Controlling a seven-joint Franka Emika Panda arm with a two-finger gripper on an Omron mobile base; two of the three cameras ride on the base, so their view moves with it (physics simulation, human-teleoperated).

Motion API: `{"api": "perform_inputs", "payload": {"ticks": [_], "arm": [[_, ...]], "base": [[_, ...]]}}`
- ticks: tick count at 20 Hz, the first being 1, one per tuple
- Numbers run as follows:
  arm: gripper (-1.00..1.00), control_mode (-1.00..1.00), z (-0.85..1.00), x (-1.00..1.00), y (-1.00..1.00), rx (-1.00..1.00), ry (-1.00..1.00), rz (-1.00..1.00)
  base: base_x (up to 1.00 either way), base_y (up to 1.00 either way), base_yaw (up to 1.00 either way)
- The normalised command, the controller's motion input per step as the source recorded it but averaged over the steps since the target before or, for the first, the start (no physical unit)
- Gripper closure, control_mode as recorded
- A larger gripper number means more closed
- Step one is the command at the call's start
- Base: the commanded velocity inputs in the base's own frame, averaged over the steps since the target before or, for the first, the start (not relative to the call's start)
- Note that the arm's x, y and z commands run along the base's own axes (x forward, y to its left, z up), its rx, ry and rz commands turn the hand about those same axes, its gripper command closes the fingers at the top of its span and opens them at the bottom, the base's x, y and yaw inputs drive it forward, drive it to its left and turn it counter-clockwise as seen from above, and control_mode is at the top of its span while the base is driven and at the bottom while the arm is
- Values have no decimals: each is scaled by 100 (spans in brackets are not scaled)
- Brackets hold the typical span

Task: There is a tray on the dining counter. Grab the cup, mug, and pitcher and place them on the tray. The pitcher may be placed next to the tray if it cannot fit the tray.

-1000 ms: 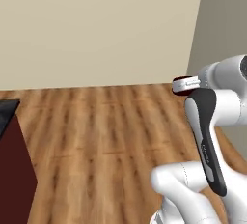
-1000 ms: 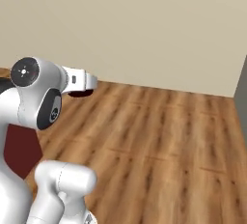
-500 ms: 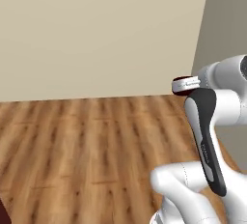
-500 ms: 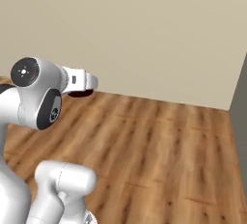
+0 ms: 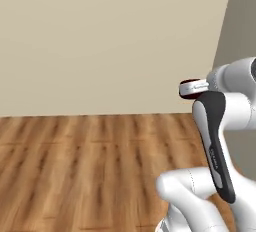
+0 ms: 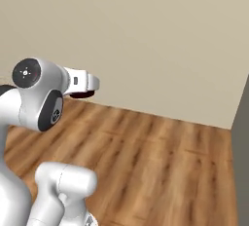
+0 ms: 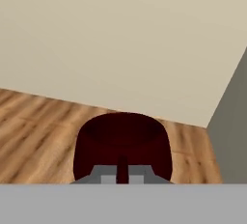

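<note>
My gripper (image 7: 122,171) is shut on the handle of the mug (image 7: 120,138), a low dark red cup seen from behind with its opening facing away. In the left base view the mug (image 5: 189,82) peeks out above the white hand (image 5: 196,89), held high over the floor. From the right base view the mug (image 6: 81,94) hangs under the hand (image 6: 86,81), beside the arm's big round joint. The tray, the dining counter, the cup and the pitcher are out of view.
A beige wall (image 5: 110,41) stands ahead over a wooden plank floor (image 5: 85,166). A grey wall (image 5: 240,21) meets it at a corner on the right, also seen as the grey wall (image 6: 241,137) and the grey wall (image 7: 231,136).
The base has turned, so the whole scene slid: the dark red counter side left the left base view. The mug stays gripped.
</note>
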Motion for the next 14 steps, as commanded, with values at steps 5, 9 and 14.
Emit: {"api": "perform_inputs", "payload": {"ticks": [5,9,14], "arm": [[100,100,0,0,0,0,0,0],[100,100,0,0,0,0,0,0],[100,100,0,0,0,0,0,0]], "base": [[100,-50,49],[100,-50,69],[100,-50,69]]}}
